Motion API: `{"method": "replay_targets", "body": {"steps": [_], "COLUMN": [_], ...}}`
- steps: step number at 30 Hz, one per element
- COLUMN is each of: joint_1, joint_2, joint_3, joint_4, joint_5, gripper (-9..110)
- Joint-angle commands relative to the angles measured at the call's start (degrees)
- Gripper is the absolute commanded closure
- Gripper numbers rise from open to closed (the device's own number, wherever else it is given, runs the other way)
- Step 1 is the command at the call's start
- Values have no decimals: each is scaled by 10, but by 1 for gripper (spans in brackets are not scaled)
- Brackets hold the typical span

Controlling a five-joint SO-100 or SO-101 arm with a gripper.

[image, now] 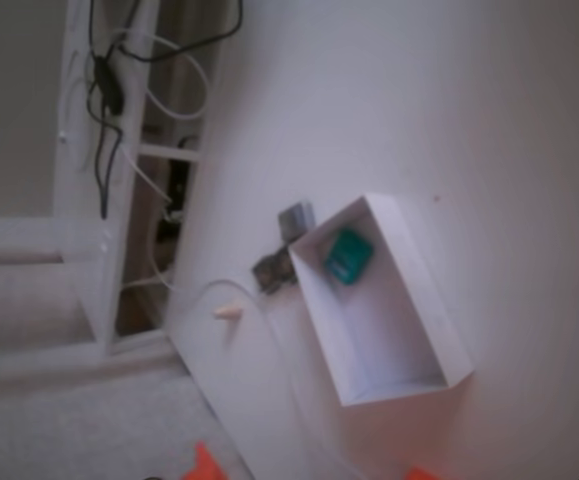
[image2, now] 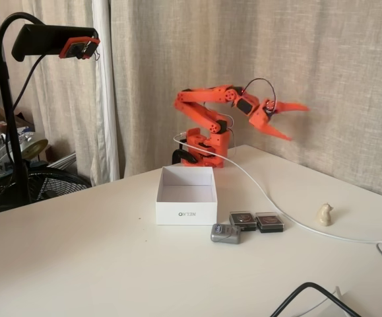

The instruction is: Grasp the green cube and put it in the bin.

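Note:
The green cube (image: 347, 256) lies inside the bin (image: 379, 335), near its upper end in the tilted fixed view. In the fixed view from the table's front, the bin (image2: 186, 212) stands mid-table and its walls hide the cube. My orange gripper (image2: 299, 123) hangs high above the table to the right of the arm's base, well behind and right of the bin. It is open, with nothing between its fingers. In the tilted view only small orange parts (image: 204, 462) show at the bottom edge.
Three small grey blocks (image2: 227, 233) (image2: 243, 219) (image2: 270, 221) lie right of the bin's front. A beige animal figurine stands further right. A white cable (image2: 270, 198) runs from the arm's base across the table. A camera stand (image2: 12, 132) rises at the left.

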Motion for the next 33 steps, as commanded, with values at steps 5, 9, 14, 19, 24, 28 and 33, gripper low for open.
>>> {"method": "replay_targets", "body": {"steps": [5, 9, 14, 19, 24, 28, 33], "joint_1": [11, 12, 24, 25, 33, 37, 37], "joint_2": [125, 188, 241, 277, 298, 298, 298], "joint_3": [66, 110, 149, 171, 184, 185, 170], "joint_4": [19, 35, 93, 156, 225, 230, 289], "joint_5": [95, 139, 178, 182, 180, 180, 180], "gripper": [60, 60, 61, 62, 62, 62, 62]}}
